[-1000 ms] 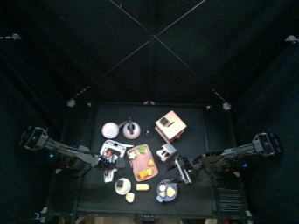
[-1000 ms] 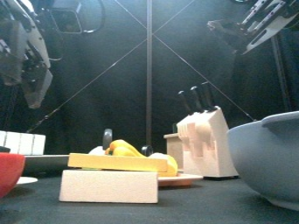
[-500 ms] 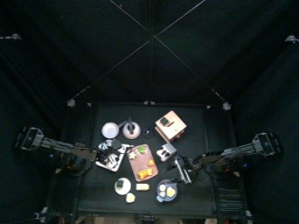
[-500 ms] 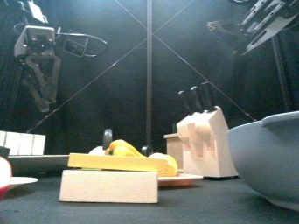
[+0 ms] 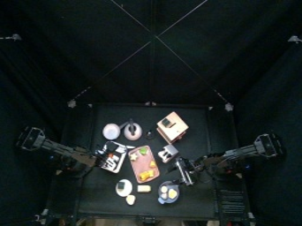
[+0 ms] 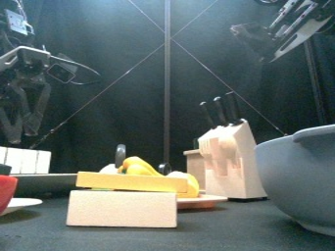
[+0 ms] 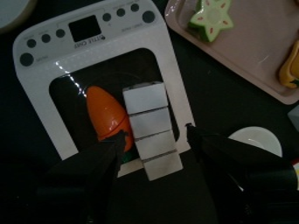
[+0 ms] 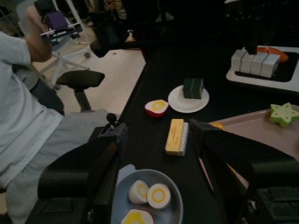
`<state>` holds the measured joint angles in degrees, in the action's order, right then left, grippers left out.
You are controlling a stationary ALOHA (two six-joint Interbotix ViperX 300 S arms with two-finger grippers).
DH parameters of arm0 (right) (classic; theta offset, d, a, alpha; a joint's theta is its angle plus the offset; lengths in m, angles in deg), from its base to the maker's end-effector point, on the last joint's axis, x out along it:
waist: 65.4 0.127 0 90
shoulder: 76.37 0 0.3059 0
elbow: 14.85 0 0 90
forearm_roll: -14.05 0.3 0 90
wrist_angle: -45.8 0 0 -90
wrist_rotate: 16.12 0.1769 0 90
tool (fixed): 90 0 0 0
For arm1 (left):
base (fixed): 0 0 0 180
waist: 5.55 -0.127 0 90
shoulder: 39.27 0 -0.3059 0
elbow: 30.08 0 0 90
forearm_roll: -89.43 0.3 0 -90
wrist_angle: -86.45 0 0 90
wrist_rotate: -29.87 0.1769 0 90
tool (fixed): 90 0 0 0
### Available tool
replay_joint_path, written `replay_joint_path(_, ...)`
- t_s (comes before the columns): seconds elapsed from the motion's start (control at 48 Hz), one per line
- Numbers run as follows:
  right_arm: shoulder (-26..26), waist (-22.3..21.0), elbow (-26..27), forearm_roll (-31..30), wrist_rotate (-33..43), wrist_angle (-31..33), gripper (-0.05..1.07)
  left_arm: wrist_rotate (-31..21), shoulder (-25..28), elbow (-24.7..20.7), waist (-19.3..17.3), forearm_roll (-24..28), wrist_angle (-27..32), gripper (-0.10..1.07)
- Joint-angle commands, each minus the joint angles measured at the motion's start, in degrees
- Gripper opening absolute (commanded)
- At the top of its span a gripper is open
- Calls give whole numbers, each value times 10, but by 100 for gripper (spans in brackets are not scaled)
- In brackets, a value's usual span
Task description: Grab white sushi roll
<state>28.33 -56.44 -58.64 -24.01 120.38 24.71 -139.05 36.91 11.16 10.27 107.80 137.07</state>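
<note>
Nothing is grabbed yet: the left gripper (image 7: 152,157) hangs with its jaws spread wide directly over the white sushi roll (image 7: 152,129), a row of white pieces lying in a black tray with a white rim (image 7: 47,96), just beside an orange piece (image 7: 105,114). By my reckoning the approach is nearly lined up, and what remains is the descent, the close and the lift. The right gripper (image 8: 158,157) rests apart on its own side, holding nothing, jaws parted. The black table (image 5: 200,132) is crowded: a knife block (image 6: 225,157), a grey bowl (image 6: 299,181) of halved eggs (image 8: 146,197). Beyond the black curtains a person (image 8: 24,105) sits by an office chair (image 8: 79,80).
</note>
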Motion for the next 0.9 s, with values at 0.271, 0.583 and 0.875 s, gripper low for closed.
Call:
replay_joint_path(0.271, 3, -2, 18, -1, 0, -4, 92, -2, 26, -4, 2, -16, -11, 92)
replay_joint_path(0.583, 3, -2, 17, -1, 0, -4, 92, 1, 35, 14, 2, -18, -46, 92)
replay_joint_path(0.875, 3, -2, 17, -2, 0, -4, 92, 2, 36, 26, 0, -18, -70, 90)
